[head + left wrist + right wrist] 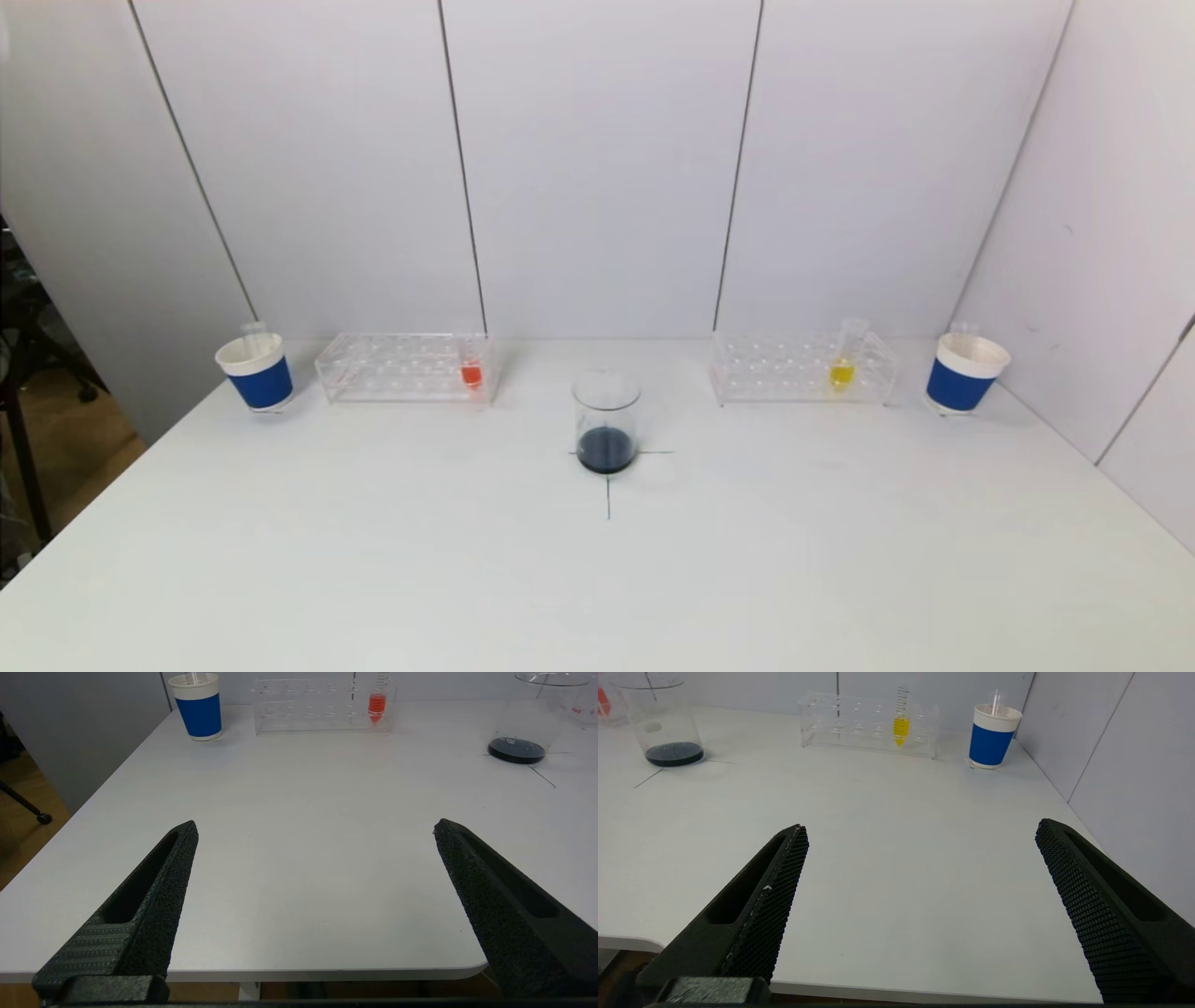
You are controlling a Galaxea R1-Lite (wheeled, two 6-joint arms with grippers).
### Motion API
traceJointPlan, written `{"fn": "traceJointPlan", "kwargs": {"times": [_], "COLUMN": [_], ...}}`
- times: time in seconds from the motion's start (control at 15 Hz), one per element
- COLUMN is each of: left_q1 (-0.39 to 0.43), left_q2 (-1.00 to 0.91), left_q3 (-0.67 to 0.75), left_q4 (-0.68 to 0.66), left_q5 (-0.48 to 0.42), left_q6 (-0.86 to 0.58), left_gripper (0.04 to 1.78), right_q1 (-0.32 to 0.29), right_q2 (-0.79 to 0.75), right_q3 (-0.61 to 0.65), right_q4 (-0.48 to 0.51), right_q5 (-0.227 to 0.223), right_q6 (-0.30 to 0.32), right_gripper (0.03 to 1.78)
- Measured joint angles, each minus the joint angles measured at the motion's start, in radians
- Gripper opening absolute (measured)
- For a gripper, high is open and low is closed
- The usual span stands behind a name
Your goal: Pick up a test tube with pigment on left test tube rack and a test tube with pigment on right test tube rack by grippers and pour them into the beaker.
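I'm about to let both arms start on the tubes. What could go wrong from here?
1. The orange tube sits at the end of the left rack nearest the beaker; a skewed lift may drag the rack.
2. The yellow tube stands upright in the right rack; the open right tool may close off-centre.
3. The beaker already holds dark liquid; two arms pouring together may collide or knock it.
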State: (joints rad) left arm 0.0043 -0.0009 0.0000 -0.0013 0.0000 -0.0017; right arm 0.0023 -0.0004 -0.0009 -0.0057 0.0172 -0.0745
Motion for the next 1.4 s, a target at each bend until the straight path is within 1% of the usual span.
{"fn": "traceJointPlan", "kwargs": {"times": [0.07, 0.2, 0.27, 0.73, 1.0, 1.13, 1.4], "left_q1": [0.000, 0.000, 0.000, 0.000, 0.000, 0.000, 0.000], "left_q2": [0.000, 0.000, 0.000, 0.000, 0.000, 0.000, 0.000], "left_q3": [0.000, 0.000, 0.000, 0.000, 0.000, 0.000, 0.000], "left_q4": [0.000, 0.000, 0.000, 0.000, 0.000, 0.000, 0.000], "left_q5": [0.000, 0.000, 0.000, 0.000, 0.000, 0.000, 0.000], "left_q6": [0.001, 0.000, 0.000, 0.000, 0.000, 0.001, 0.000], "left_gripper": [1.76, 1.76, 1.76, 1.76, 1.76, 1.76, 1.76], "right_q1": [0.000, 0.000, 0.000, 0.000, 0.000, 0.000, 0.000], "right_q2": [-0.001, -0.001, -0.002, -0.002, -0.002, -0.002, -0.001], "right_q3": [0.001, 0.001, 0.001, 0.001, 0.001, 0.001, 0.001], "right_q4": [0.000, -0.003, -0.003, -0.003, -0.003, -0.005, -0.005], "right_q5": [-0.004, -0.011, -0.013, -0.014, -0.024, -0.037, -0.039], "right_q6": [0.020, 0.086, 0.093, 0.096, 0.106, 0.111, 0.122], "right_gripper": [1.77, 1.77, 1.77, 1.77, 1.77, 1.77, 1.77]}}
